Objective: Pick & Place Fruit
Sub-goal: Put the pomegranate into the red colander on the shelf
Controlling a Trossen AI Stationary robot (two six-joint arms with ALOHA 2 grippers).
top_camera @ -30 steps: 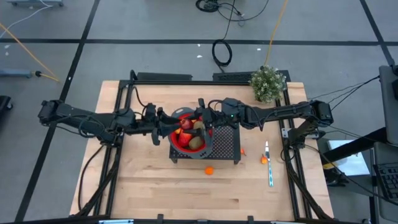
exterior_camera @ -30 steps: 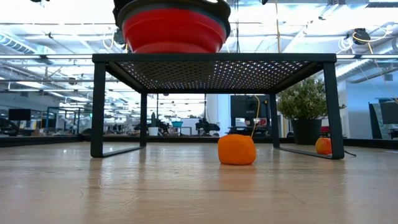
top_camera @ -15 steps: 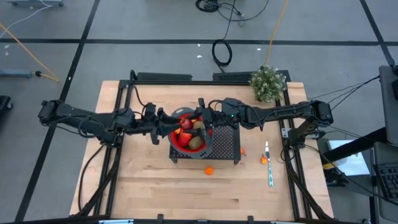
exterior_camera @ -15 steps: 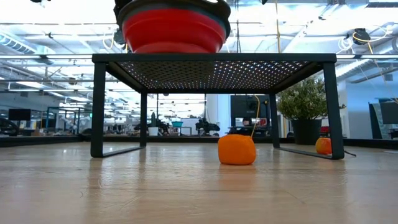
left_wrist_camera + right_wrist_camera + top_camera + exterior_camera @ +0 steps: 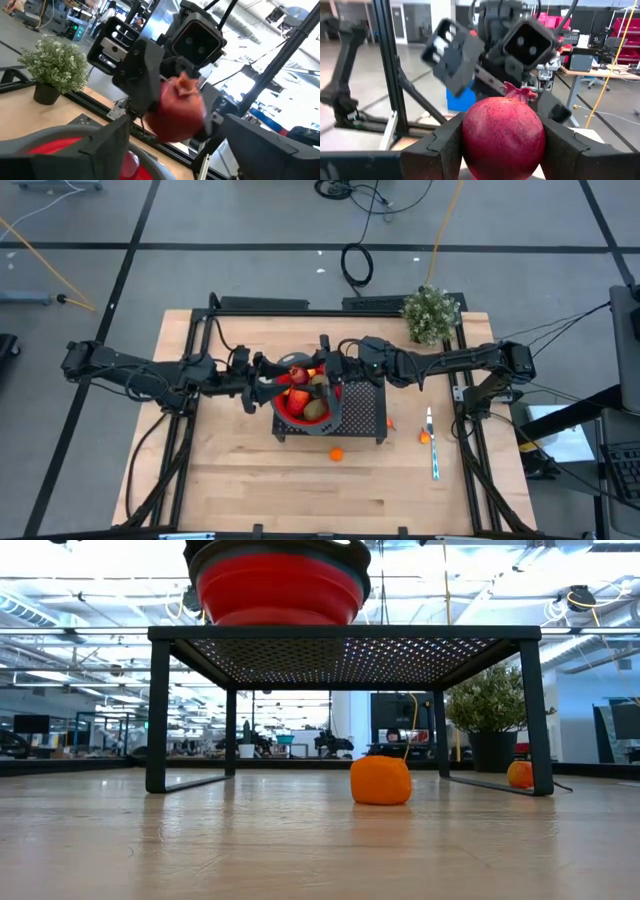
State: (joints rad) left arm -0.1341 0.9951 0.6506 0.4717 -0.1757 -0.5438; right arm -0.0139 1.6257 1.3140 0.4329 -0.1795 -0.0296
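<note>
My right gripper (image 5: 502, 145) clamped on a dark red pomegranate (image 5: 503, 136) above the red bowl (image 5: 296, 410), left gripper (image 5: 165, 145) facing it, fingers apart, I note orange ball (image 5: 380, 781) on table (image 5: 300, 850).

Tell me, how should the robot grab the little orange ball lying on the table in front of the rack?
Squeeze the orange ball across its round middle, coming straight down from above. It looks round all over, so any sideways pinch should work, and it sits clear of the black rack.

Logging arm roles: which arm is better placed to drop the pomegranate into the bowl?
Right. The right gripper already grips the pomegranate above the red bowl; the left gripper merely waits beside it.
</note>
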